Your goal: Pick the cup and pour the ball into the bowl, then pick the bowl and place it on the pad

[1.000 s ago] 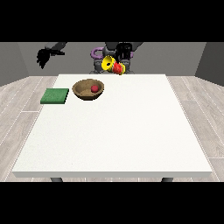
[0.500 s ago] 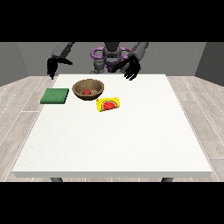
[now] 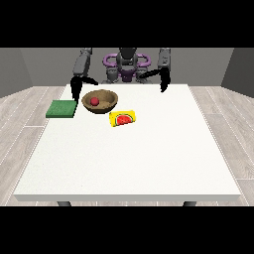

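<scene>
A brown wooden bowl stands on the white table near its far left, with the red ball inside it. The yellow cup, which has a watermelon picture, lies on its side just in front and to the right of the bowl, touched by neither hand. The green pad lies flat to the left of the bowl. The hand at the view's left hangs fingers-down between pad and bowl, open and holding nothing. The hand at the view's right hangs open over the far edge, well away from the cup.
The robot's torso stands behind the table's far edge. Grey wood floor surrounds the table on all sides.
Earlier the cup was up by the hand at the view's right; it now lies on the table. Both arms have come down from raised poses to hang at the far edge.
</scene>
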Available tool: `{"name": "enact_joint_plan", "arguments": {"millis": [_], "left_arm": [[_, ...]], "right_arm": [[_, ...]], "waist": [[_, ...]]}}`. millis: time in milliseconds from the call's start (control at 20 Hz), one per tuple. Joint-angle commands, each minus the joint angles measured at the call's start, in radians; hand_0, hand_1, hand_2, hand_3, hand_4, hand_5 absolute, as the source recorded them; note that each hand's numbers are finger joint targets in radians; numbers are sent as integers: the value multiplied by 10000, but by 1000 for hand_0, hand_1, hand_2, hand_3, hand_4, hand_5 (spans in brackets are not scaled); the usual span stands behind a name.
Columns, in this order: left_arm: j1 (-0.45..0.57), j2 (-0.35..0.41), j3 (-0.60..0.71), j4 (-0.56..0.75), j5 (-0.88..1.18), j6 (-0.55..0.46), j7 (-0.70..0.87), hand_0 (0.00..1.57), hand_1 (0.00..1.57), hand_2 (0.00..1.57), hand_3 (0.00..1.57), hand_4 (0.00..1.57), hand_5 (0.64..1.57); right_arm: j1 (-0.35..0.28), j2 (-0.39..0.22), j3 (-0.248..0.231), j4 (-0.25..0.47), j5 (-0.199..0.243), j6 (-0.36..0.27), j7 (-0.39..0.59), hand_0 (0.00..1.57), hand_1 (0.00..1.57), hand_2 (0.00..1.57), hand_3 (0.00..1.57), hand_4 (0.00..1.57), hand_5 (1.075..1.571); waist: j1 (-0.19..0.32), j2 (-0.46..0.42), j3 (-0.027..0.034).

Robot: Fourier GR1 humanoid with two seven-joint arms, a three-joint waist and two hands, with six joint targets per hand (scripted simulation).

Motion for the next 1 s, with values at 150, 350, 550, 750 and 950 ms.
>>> {"name": "enact_joint_plan", "arguments": {"millis": [150, 350, 550, 750, 950], "left_arm": [[313, 554, 501, -655, 526, -989, -156, 0, 0, 0, 0, 0, 1565], [705, 872, 719, -1088, 545, -1212, -521, 0, 0, 0, 0, 0, 1566], [281, 689, 645, -1420, 514, -1317, 34, 0, 0, 0, 0, 0, 1566], [310, 776, 626, -1886, 425, -1346, 516, 0, 0, 0, 0, 0, 1566], [295, 1014, 928, -1748, 910, -1854, 508, 0, 0, 0, 0, 0, 1566]], "right_arm": [[-974, 80, -137, 2014, 93, -662, -989, 0, 0, 0, 0, 259, 1567], [-937, -524, -411, 3148, -123, 104, -1922, 0, 0, 0, 0, 189, 1563], [-1788, -857, -469, 4135, -207, 300, -2343, 0, 0, 0, 0, 116, 1563], [-1651, -188, -251, 4684, 15, -196, -3175, 0, 0, 0, 0, 126, 1562], [-1684, -145, -882, 5060, -705, -734, -1186, 0, 0, 0, 0, 464, 1547]], "waist": [[201, 86, 30], [198, 251, 31], [214, 607, 33], [380, 607, 34], [422, 430, 34]]}}
